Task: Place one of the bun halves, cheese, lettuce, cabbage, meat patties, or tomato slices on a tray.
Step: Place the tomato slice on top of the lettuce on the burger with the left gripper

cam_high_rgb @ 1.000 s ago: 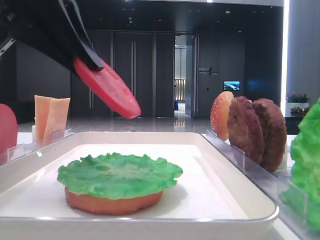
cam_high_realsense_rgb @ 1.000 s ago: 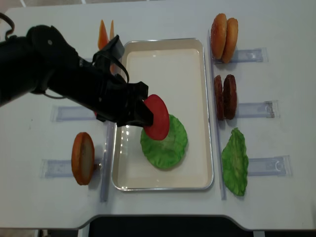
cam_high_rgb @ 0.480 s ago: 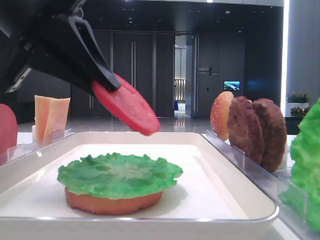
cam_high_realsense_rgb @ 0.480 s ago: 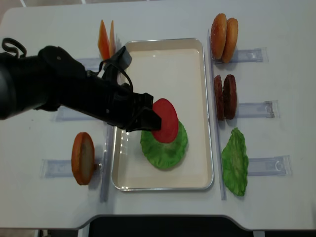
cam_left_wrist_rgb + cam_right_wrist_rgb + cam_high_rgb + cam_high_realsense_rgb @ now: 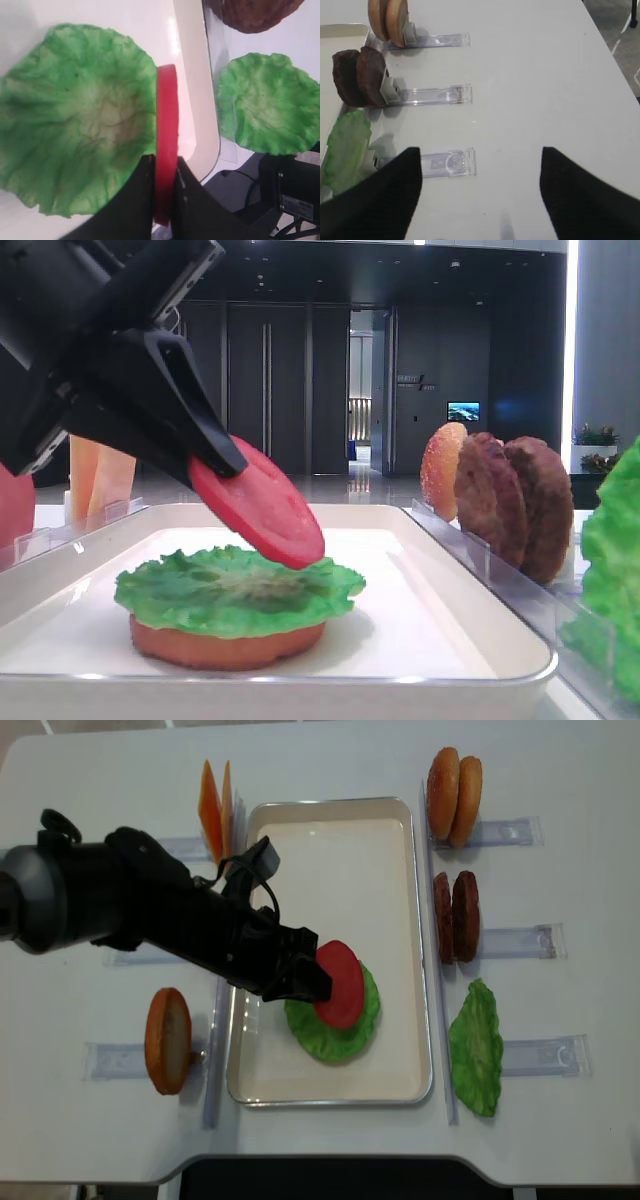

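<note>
we see the left gripper [image 5: 305, 982] clamped on the tomato slice [image 5: 340, 984] edge, tilted just over the lettuce [image 5: 236, 587] on the tray [image 5: 401, 1072]. looks stiff, light, smooth; rim pinch suits. right gripper [image 5: 477, 195] spread wide, empty.

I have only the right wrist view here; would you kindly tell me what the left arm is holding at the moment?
Observer: The left gripper has its fingers shut on the edge of a tomato slice, over the tray.
Operator: Thank you. Is the slice lying flat on anything?
Observer: No, it is tilted, with its lower edge right at a lettuce leaf; I cannot tell whether they touch.
Operator: And what is under that leaf?
Observer: A bun half lies flat beneath it on the tray floor.
</note>
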